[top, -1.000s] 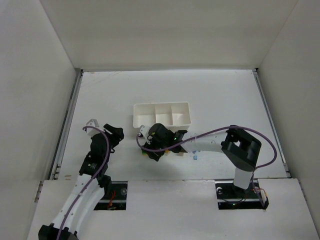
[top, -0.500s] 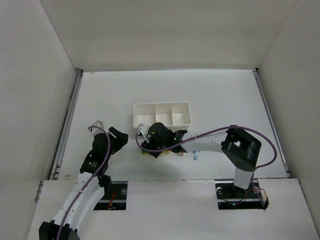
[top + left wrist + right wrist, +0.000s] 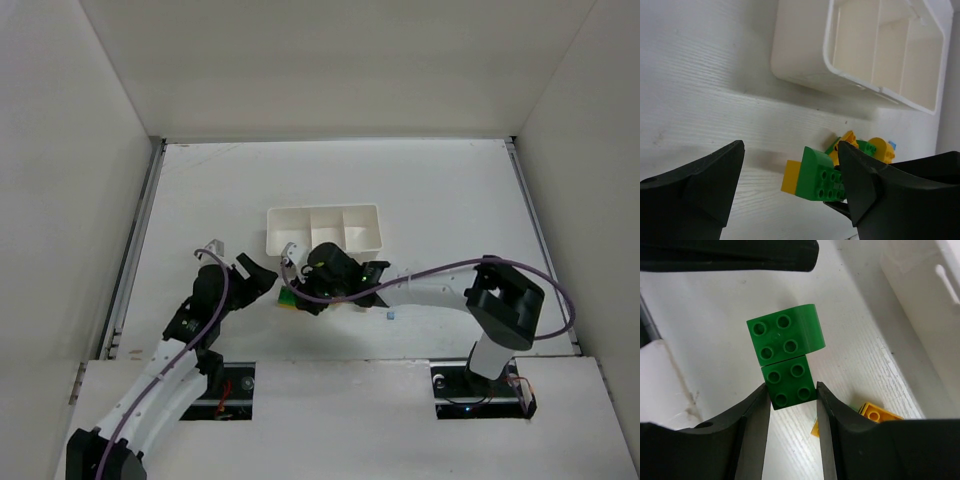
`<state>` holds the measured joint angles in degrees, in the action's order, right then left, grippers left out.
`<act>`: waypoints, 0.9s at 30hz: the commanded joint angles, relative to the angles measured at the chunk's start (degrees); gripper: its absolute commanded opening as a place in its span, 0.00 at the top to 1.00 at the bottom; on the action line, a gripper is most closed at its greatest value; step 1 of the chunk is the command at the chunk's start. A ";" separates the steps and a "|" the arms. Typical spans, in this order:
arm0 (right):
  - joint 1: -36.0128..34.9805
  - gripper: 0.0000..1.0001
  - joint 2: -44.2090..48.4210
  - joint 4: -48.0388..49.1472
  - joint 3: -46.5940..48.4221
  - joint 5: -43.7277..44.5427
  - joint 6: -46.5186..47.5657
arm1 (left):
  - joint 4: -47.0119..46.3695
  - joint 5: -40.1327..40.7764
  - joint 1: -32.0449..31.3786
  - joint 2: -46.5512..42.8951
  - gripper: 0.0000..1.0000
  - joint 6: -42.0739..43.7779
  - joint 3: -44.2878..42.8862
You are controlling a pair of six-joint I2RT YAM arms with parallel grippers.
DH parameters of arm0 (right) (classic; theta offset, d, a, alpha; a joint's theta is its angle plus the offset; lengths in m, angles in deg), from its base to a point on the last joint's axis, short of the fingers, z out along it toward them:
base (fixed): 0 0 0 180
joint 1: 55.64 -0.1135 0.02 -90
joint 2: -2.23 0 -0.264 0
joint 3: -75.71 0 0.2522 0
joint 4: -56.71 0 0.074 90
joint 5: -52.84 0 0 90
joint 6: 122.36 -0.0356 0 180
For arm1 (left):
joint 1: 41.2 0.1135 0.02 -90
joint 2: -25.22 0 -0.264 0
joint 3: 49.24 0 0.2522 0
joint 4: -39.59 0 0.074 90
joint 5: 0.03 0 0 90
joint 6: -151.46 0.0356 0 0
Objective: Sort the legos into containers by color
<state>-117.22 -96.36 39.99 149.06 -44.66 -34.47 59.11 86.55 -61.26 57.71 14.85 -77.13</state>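
My right gripper (image 3: 791, 395) is shut on a stack of two joined green legos (image 3: 790, 382), holding the lower one between its fingers just above the table. The stack shows in the left wrist view (image 3: 822, 175) with a yellow piece (image 3: 790, 176) at its side, and in the top view (image 3: 290, 297). My left gripper (image 3: 790, 147) is open and empty, its jaws spread on either side of this stack; in the top view it (image 3: 262, 280) sits just left of it. More yellow and green legos (image 3: 862, 148) lie behind. The white three-compartment tray (image 3: 322, 215) stands beyond.
A tiny pale blue lego (image 3: 390, 314) lies on the table right of the pile, also seen in the left wrist view (image 3: 891, 145). The tray's near wall (image 3: 805, 70) is close behind the bricks. Box walls enclose the table on three sides.
My left gripper has moved right, up to the green bricks. My right gripper has risen slightly with the green stack held in it.
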 commanded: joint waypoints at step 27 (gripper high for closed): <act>5.73 0.73 10.96 15.00 -5.72 -5.15 -18.37 | -13.40 -6.77 -3.63 0.11 0.32 -11.13 0.24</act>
<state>-111.89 -87.84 50.11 143.75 -49.41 -51.12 49.05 80.49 -64.51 57.03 6.11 -76.85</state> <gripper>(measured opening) 0.441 0.682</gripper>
